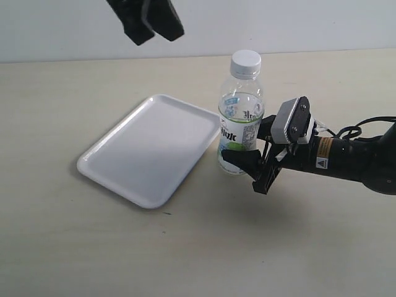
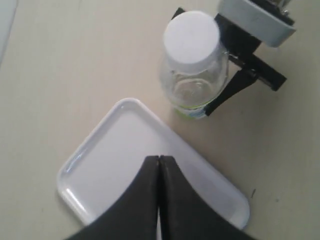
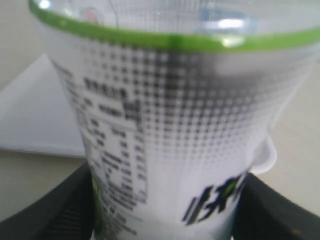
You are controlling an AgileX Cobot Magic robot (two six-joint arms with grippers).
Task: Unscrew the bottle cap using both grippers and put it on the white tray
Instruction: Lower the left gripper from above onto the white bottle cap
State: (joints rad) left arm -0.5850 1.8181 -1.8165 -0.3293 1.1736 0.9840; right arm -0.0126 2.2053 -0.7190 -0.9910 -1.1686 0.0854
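Observation:
The clear bottle (image 1: 241, 127) stands upright on the table just right of the white tray (image 1: 148, 148), its white cap (image 1: 245, 60) screwed on top. My right gripper (image 1: 247, 161) is shut on the bottle's labelled lower body (image 3: 165, 150), one black finger on each side. My left gripper (image 1: 148, 28) hangs high above the tray's far edge, left of the cap, shut with nothing in it. In the left wrist view its closed fingertips (image 2: 159, 160) sit over the tray (image 2: 100, 165), with the cap (image 2: 192, 37) and bottle (image 2: 192, 85) farther out.
A bare beige tabletop (image 1: 74, 235) surrounds the tray and bottle. The right arm's black forearm and cables (image 1: 352, 154) stretch to the right edge. A pale wall (image 1: 62, 31) backs the table.

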